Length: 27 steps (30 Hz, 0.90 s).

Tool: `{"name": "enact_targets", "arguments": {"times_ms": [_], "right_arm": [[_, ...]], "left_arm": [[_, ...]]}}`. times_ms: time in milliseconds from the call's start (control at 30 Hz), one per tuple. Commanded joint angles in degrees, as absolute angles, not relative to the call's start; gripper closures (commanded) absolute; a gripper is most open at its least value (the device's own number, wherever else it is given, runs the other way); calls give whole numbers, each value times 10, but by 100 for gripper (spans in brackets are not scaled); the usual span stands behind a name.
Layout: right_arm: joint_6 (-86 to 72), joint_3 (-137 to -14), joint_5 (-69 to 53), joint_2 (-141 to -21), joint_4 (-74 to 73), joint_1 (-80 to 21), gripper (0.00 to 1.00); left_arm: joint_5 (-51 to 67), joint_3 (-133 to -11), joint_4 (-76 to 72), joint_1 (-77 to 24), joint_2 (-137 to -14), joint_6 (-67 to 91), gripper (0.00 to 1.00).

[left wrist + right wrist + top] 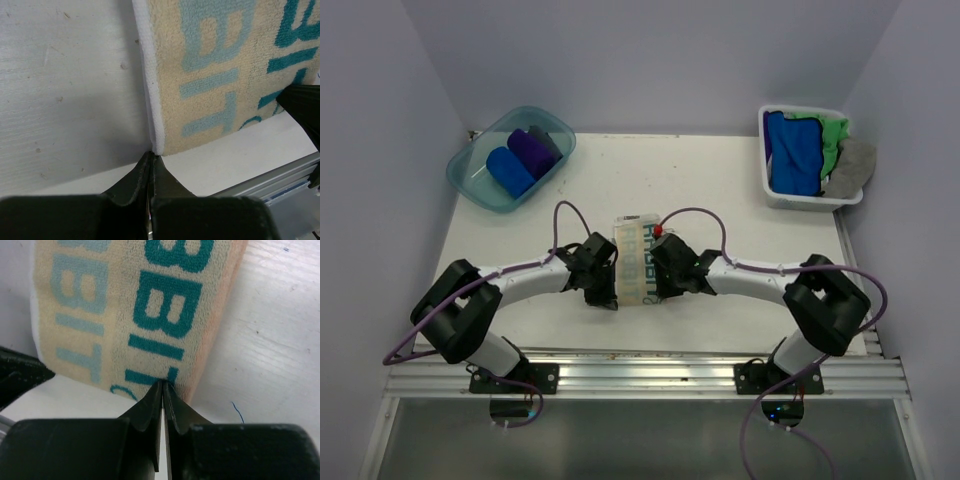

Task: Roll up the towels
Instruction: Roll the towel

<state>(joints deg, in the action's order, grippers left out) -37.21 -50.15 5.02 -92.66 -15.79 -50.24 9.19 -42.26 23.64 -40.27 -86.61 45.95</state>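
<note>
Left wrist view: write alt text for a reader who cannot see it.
The black left gripper is closed beside the near corner of a cream towel with teal lettering, which lies flat on a white table.

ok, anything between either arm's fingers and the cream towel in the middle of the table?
Nothing visible. The left fingers and the right fingers are already closed right at the two near corners of the cream towel, with no other thing at either contact.
</note>
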Motion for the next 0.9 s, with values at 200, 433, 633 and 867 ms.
{"name": "enact_targets", "arguments": {"times_ms": [200, 433, 633, 867], "right_arm": [[-354, -447, 69, -822, -162, -504, 72], [-350, -425, 33, -836, -143, -509, 63], [-346, -428, 34, -855, -130, -511, 64], [-352, -430, 34, -874, -109, -510, 74]], "left_arm": [[78, -428, 234, -405, -860, 463, 100], [75, -429, 236, -405, -857, 462, 100], [76, -433, 236, -405, -860, 462, 100], [74, -434, 240, -405, -857, 463, 100]]}}
